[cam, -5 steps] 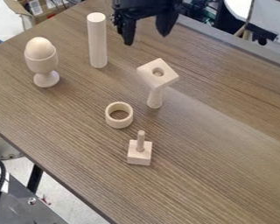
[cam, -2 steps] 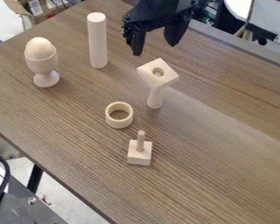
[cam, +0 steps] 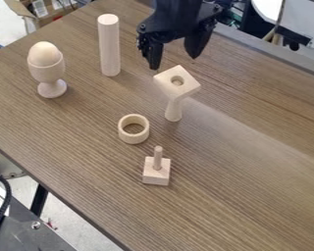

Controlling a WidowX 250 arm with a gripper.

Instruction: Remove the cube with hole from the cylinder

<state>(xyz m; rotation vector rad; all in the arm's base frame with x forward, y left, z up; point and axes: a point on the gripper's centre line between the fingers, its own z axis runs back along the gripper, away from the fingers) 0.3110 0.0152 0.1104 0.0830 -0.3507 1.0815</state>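
Well, cube (cam: pixel 185 88) atop cylinder (cam: pixel 174 112); ring (cam: pixel 135 139) nearby.

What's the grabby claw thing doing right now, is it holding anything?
The tool is open, holding nothing.

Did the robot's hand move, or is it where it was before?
Yes. The hand came down and a little right in the picture, closer to the cube with the hole, which stayed put.
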